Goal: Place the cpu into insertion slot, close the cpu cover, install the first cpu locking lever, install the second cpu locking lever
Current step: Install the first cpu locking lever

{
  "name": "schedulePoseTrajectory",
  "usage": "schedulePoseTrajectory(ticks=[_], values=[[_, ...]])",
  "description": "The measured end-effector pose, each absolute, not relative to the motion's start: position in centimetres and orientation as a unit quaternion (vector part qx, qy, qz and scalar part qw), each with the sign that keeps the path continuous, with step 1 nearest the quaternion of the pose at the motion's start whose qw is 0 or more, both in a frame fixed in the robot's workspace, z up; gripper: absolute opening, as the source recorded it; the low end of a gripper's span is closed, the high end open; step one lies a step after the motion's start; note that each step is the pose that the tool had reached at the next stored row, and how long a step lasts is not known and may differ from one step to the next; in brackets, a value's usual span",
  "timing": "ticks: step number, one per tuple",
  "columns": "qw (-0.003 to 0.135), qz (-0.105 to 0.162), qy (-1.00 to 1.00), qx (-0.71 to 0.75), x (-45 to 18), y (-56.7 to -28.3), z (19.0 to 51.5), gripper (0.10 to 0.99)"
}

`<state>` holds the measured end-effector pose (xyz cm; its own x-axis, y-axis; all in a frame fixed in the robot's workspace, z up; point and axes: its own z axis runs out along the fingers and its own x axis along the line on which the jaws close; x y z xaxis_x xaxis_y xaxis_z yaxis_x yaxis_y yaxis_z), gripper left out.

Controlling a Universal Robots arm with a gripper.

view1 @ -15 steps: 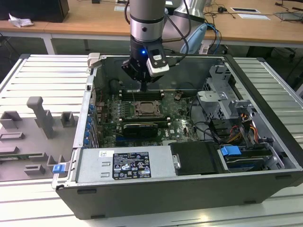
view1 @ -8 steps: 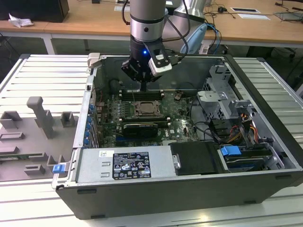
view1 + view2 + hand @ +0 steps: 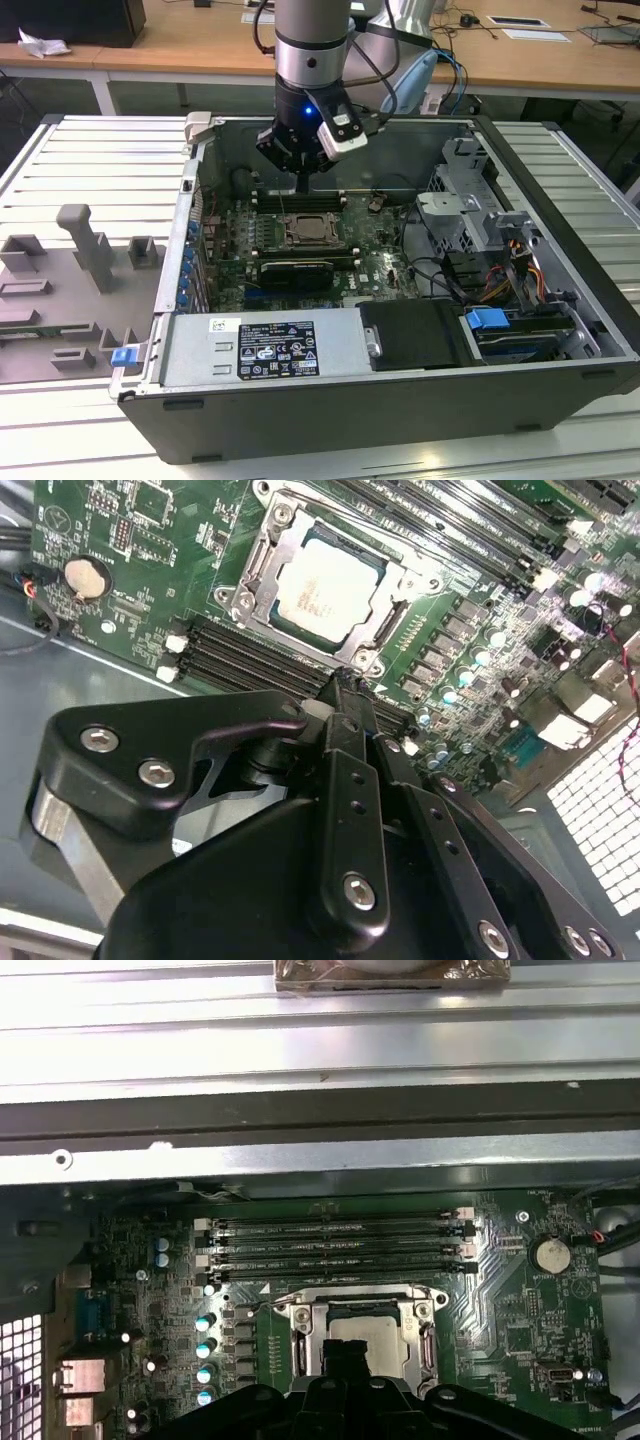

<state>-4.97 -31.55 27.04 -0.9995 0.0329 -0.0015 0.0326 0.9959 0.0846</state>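
The cpu (image 3: 325, 585) lies flat in the insertion slot (image 3: 262, 560), pale metal face up, on the green board inside the open computer case. The silvery cpu cover (image 3: 410, 575) lies down around it as a frame. A thin metal lever stands up unlatched at the socket's left side; whether the other is latched I cannot tell. My gripper (image 3: 345, 680) hangs over the black memory slots (image 3: 250, 655) just beside the socket, fingers together and holding nothing. In the exterior view the gripper (image 3: 302, 188) is a little behind the cpu (image 3: 310, 230). The first wrist view has the cpu (image 3: 365, 1335) just past the gripper (image 3: 345, 1355).
A coin battery (image 3: 85, 577) sits on the board near the socket. A black expansion card (image 3: 295, 272) lies in front of the socket, a metal drive cage (image 3: 460, 200) with cables stands at the exterior view's right, and the power supply (image 3: 260, 350) fills the near side. The case walls enclose everything.
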Motion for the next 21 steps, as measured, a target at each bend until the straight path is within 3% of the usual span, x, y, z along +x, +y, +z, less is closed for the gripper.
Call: schedulePoseTrajectory(ticks=[21], values=[[-0.003,0.042,0.996,-0.079,-5.14,-31.57,27.03,0.106]])
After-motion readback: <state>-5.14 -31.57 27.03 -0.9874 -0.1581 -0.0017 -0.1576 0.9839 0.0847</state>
